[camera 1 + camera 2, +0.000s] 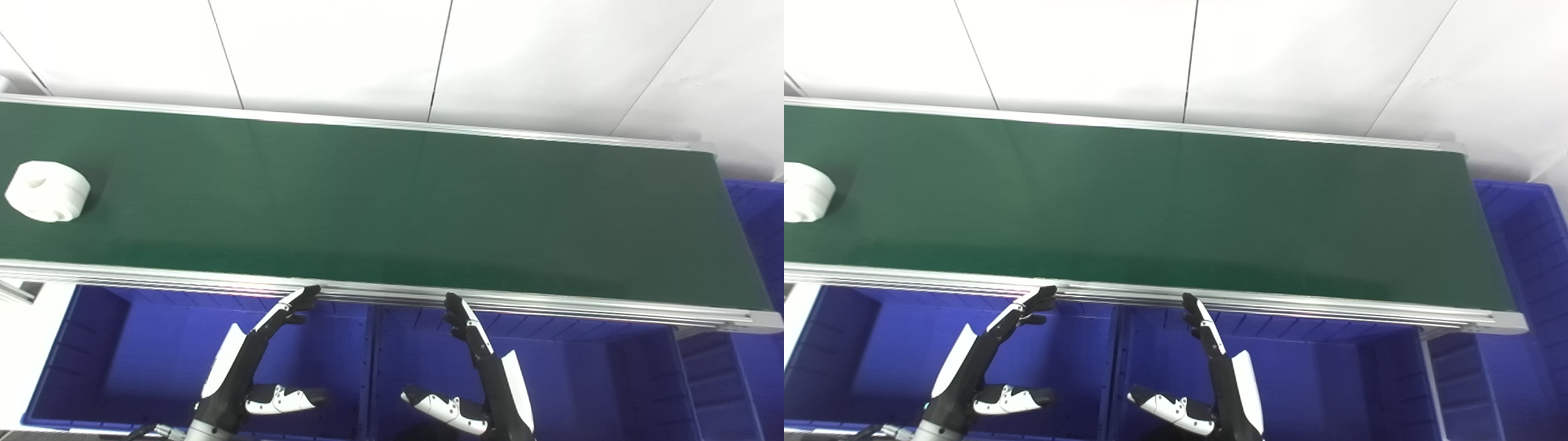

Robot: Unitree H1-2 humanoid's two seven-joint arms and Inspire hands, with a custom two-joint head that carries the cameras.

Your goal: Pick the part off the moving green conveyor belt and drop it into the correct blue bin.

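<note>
Left hand [260, 361] and right hand [474, 367] are held open and empty over the blue bins [343, 367]; white part [48, 191] should be awaited until within reach on the green conveyor belt [392, 208].

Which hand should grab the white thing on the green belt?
Probably the left hand. The white part sits at the belt's far left end, nearer that hand than the right hand. Both wait open below the belt's near edge.

Each robot hand [257, 361] [484, 367] has slim black fingers with glossy white shell panels
</note>
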